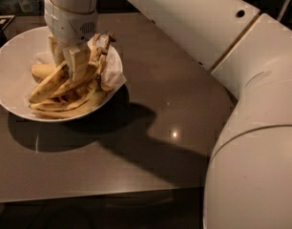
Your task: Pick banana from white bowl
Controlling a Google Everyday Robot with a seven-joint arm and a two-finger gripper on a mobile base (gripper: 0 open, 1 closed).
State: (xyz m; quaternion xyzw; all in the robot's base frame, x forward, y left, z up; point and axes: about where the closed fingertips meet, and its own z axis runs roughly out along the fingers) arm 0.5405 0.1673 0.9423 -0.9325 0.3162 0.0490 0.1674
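Gripper (68, 70) hangs straight down from the white arm (184, 13) into the white bowl (10, 56), its tip sunk among the fruit near the far left corner of the tabletop (165, 109). Whether it is parted or clamped on anything cannot be told from the camera view, since its lower end is mixed in with the peel.

Just under it lies the banana (48, 86), the thickest of the heap, yellow with brown streaks. Its long axis runs on a slant. One dark tip points out toward the left edge and the near left corner, and the body rises from there toward the far right until it passes beneath the gripper. It is touching the gripper's lower end.

Slimmer bananas (65, 109) lie below it along the bowl's near rim, roughly parallel to it. A small pale banana (41, 69) sits just behind it. A banana with a dark upright stem (101, 46) stands just to the right of the gripper. Crumpled white paper (113, 74) lines the bowl and spills over its right rim.

The bowl rests flat, close to the left edge, and casts a dark shadow toward the near edge
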